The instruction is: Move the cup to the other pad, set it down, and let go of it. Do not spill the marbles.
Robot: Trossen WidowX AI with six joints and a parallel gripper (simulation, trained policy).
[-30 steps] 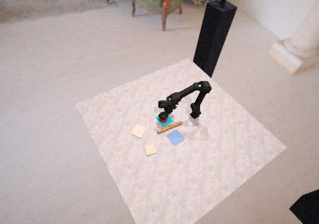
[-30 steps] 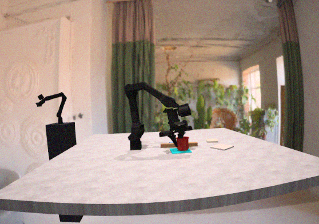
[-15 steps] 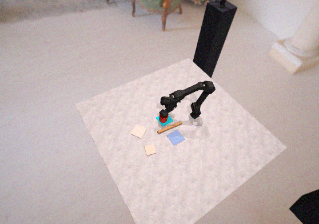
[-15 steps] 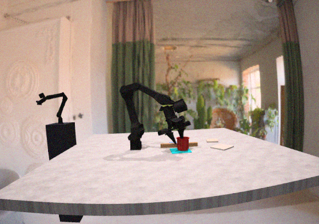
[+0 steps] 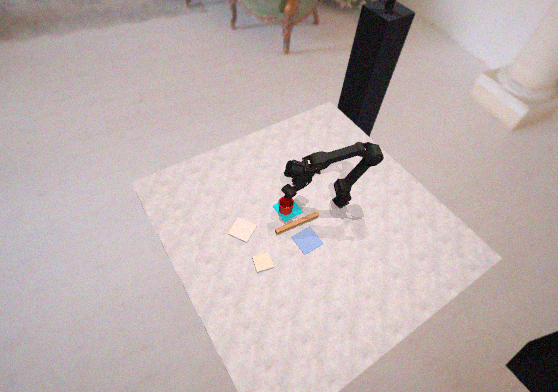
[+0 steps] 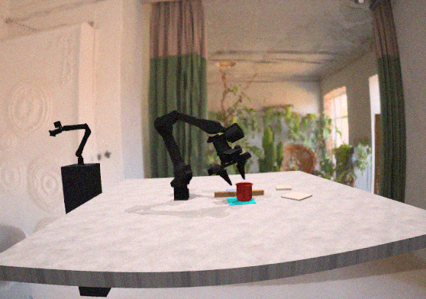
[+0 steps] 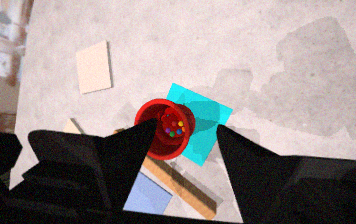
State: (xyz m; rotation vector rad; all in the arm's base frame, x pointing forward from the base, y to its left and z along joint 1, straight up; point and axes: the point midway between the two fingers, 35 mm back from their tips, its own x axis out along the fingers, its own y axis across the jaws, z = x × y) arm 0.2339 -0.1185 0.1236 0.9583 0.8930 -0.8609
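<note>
The red cup (image 5: 286,206) (image 6: 244,191) (image 7: 188,112), round and smooth, is seen upright on the cyan pad (image 5: 293,214) (image 6: 241,203) (image 7: 212,117). Beside the cup, a wooden bar (image 5: 297,223) (image 6: 220,194) (image 7: 192,192) with straight edges is placed; beyond this bar from the cup, a flat blue pad (image 5: 307,240) (image 7: 147,195) is laid. Inside the cup, coloured marbles (image 7: 176,128) are shown (their number is difficult to count), in plain view. Above the cup, the gripper (image 5: 289,192) (image 6: 237,182) (image 7: 186,125) is tilted downward, its jaws spread, with nothing pinched.
</note>
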